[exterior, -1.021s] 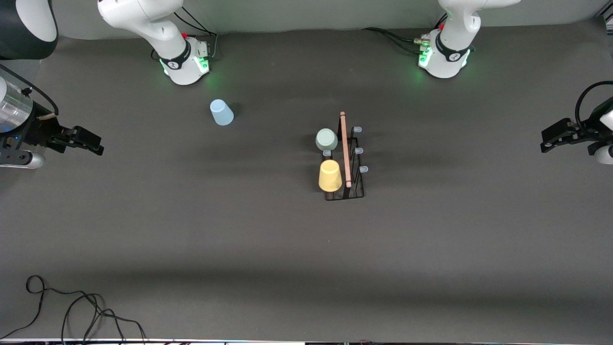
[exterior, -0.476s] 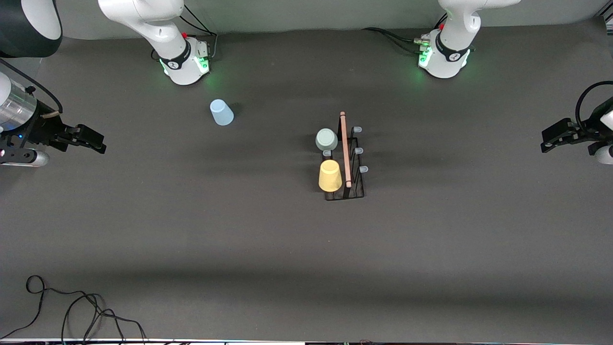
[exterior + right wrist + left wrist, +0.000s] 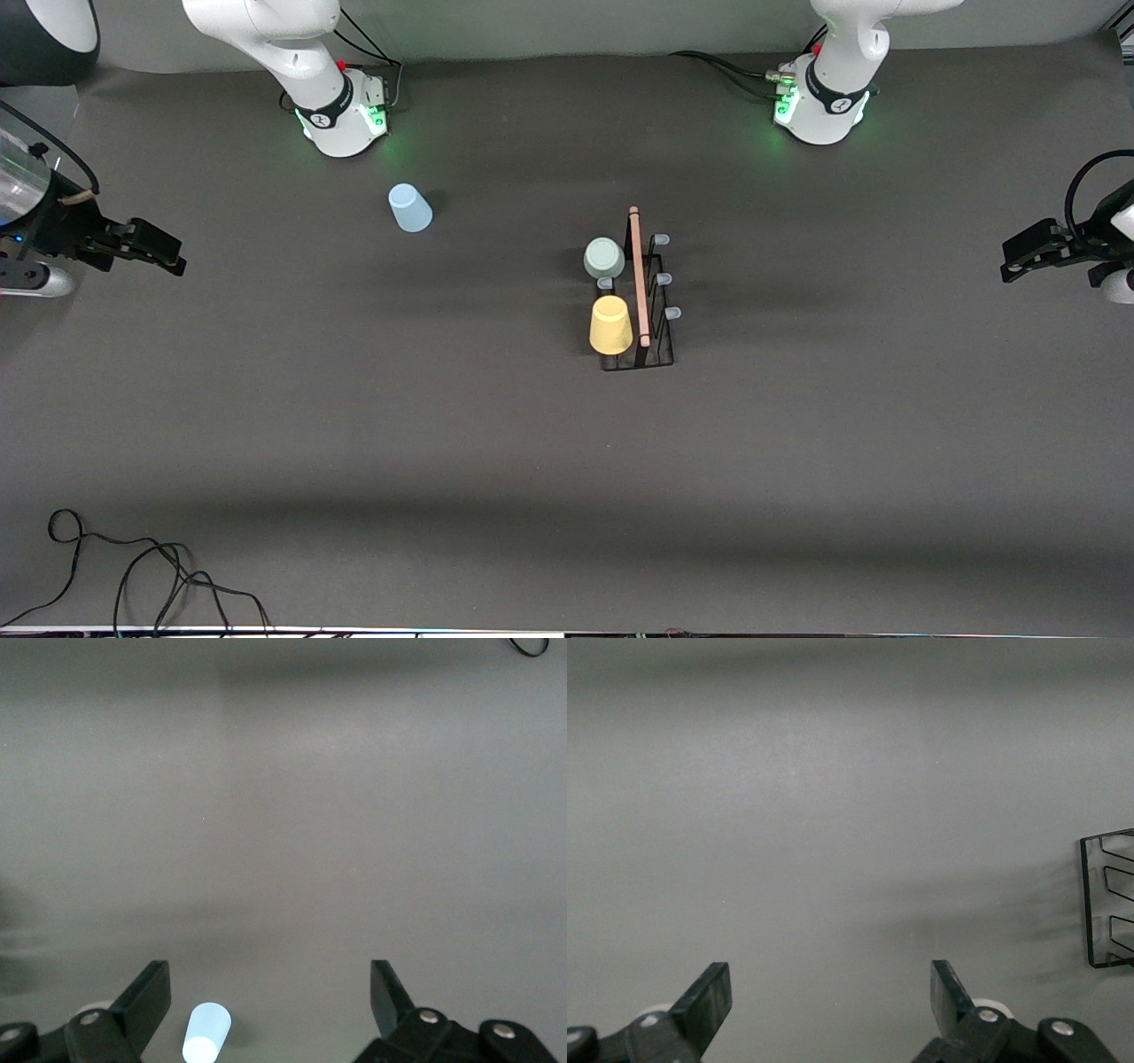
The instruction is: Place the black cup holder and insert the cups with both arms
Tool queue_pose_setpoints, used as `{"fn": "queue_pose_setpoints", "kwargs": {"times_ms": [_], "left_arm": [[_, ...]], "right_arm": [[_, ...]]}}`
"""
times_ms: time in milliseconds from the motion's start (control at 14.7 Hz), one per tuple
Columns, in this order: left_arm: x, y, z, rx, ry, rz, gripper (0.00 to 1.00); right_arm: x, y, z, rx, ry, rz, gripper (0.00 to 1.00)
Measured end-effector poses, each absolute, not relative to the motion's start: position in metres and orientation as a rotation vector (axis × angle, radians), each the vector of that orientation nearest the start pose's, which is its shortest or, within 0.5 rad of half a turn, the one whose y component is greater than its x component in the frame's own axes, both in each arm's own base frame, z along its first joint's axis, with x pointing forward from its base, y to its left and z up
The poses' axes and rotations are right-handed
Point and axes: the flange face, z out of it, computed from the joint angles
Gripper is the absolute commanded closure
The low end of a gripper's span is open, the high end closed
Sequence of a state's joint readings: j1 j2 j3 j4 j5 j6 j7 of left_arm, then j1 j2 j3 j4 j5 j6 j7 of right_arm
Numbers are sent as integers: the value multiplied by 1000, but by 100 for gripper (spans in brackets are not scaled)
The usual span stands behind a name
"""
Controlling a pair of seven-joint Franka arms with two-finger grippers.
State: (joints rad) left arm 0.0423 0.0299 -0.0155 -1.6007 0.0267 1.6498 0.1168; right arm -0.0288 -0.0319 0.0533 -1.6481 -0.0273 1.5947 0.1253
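The black cup holder [image 3: 657, 341] stands mid-table with its wooden rod [image 3: 639, 275] on top. The pale grey-green cup [image 3: 604, 258] and the yellow cup [image 3: 610, 324] sit upside down on its prongs on the side toward the right arm's end. The light blue cup [image 3: 409, 207] stands upside down on the table near the right arm's base. My right gripper [image 3: 170, 255] is open and empty over its end of the table; its wrist view shows it [image 3: 270, 992] with the blue cup [image 3: 206, 1034]. My left gripper [image 3: 1012, 264] is open and empty, waiting over its end; its wrist view shows it [image 3: 830, 992] with a corner of the holder [image 3: 1107, 899].
The two green-lit arm bases [image 3: 341, 115] [image 3: 819, 106] stand along the table's back edge. A loose black cable [image 3: 133, 567] lies at the front corner on the right arm's end.
My right gripper has shifted a little toward its end of the table. The cups, the holder and the left arm have not moved.
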Motion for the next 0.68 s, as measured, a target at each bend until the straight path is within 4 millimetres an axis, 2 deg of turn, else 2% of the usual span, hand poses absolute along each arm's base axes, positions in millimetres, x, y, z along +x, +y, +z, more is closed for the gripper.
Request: {"fn": "queue_pose_setpoints", "kwargs": {"times_ms": [204,681], "left_arm": [[570,18,601,-3111,143,-27,0],[570,18,601,-3111,143,-28,0]], "right_arm": [[548,10,615,-3167,163,45,0],[547,9,609,-3168,163,105,0]]}}
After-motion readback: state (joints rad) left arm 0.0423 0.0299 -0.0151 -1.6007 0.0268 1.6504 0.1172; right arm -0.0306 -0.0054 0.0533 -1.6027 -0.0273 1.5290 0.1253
